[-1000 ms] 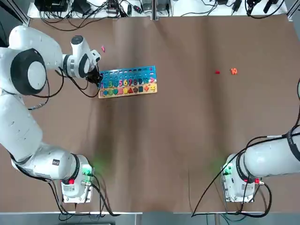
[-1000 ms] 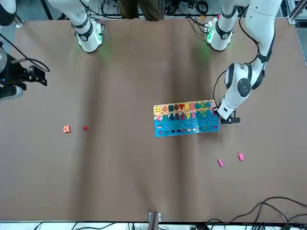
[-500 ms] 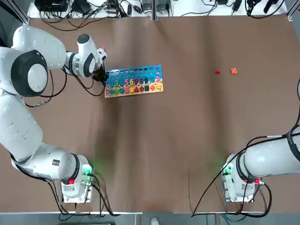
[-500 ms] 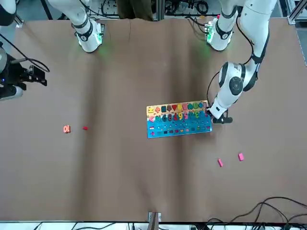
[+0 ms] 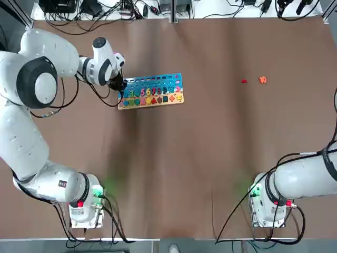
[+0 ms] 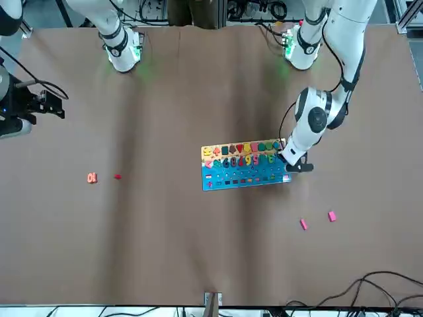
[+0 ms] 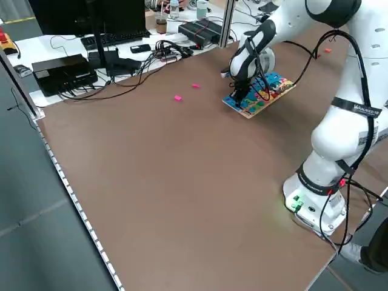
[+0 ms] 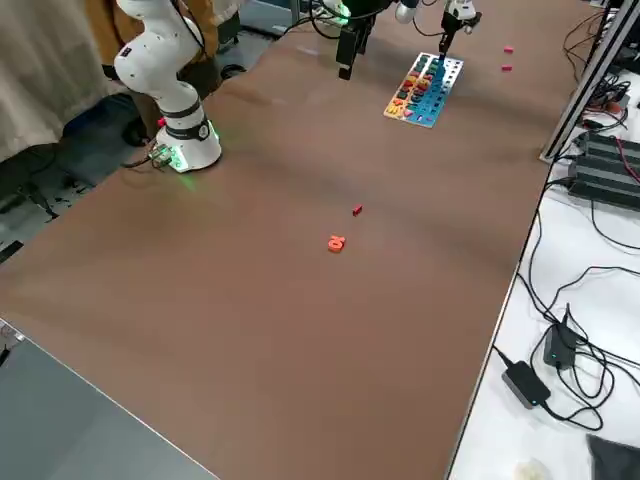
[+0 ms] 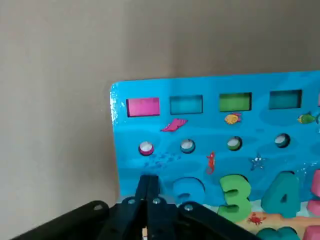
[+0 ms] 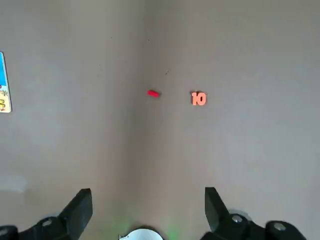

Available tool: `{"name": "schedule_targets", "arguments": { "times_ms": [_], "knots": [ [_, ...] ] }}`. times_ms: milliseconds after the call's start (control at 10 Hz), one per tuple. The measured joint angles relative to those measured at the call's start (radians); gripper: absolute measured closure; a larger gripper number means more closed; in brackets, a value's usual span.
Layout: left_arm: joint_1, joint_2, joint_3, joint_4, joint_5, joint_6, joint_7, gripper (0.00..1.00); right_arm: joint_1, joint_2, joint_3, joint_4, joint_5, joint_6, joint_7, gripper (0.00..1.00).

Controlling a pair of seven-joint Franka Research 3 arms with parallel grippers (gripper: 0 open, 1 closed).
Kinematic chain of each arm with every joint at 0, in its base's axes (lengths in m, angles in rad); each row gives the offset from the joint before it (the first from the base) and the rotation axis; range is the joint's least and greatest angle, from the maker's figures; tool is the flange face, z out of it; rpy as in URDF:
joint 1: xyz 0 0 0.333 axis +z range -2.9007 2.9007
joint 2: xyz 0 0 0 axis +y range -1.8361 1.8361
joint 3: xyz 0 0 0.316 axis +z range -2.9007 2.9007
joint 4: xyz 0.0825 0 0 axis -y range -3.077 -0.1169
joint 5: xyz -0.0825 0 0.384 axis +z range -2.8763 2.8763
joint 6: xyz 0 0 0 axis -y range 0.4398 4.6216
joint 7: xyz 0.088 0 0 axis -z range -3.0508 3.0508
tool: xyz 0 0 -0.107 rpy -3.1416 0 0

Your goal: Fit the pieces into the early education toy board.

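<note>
The brown table (image 5: 174, 158) carried everything, and the board (image 5: 151, 90) serves as the landmark. It lay flat toward the robot's left of the table's far half, its blue band on the far side and its pale band, filled with numbers and shapes, nearer the arms' bases.

The left gripper (image 5: 120, 88) pointed down at the board's left short end, its fingers (image 9: 148, 192) pressed together with nothing visible between them, tips resting on or just over the board's corner by the first numbers. The right gripper (image 10: 145, 210) hung well to the right of the board, fingers spread wide and empty.

Two pink pieces (image 6: 303, 224) (image 6: 332, 216) lay beyond the board's far edge, near its left end. The red piece (image 5: 244, 81) and the orange "10" (image 5: 262, 80) sat close together, well to the right of the board.

The step in hand looked like nudging the board into place with closed fingers. Doing it well likely meant keeping the tips low against the edge, pushing slowly and square so the board slid without twisting, and stopping short of the loose pieces.
</note>
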Motion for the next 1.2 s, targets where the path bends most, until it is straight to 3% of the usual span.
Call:
{"name": "schedule_targets", "arguments": {
  "times_ms": [600,1200],
  "knots": [
    [-0.039,0.012,-0.025,0.015,0.0,0.0,-0.099,0.97,0.0,0.0,0.0,0.0,0.0,0.0,0.001,0.01],
    [-0.139,0.094,-0.034,0.144,0.0,0.0,-0.198,0.97,-0.011,0.004,0.0,0.0,0.0,0.0,0.003,0.01]
  ]
}}
